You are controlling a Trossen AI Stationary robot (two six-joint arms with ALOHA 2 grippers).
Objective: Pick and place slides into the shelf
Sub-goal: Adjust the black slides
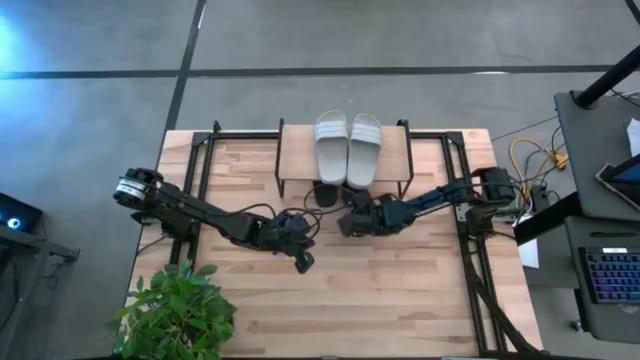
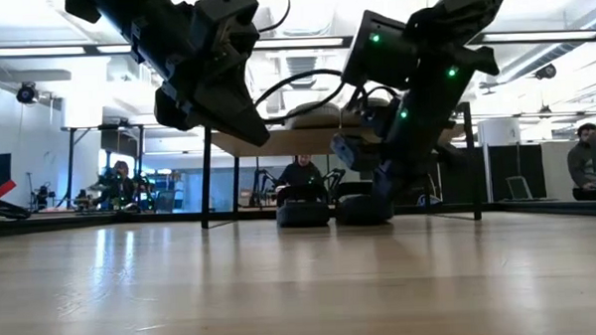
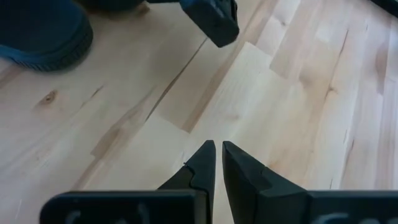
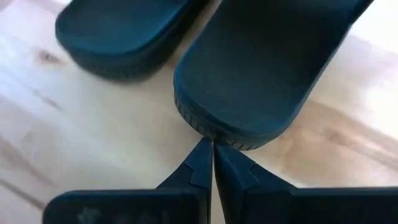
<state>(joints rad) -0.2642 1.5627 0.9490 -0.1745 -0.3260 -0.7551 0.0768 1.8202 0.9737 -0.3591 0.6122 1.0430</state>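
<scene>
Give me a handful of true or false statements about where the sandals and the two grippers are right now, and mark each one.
1. The light sandals lie on top of the shelf. True.
2. The black sandals sit on the shelf's top too. False: they rest on the table, under the shelf's front edge.
3. The right gripper is shut, its tips at a black sandal's heel. True.
4. The left gripper holds a sandal. False: it is shut on nothing, over bare table.
</scene>
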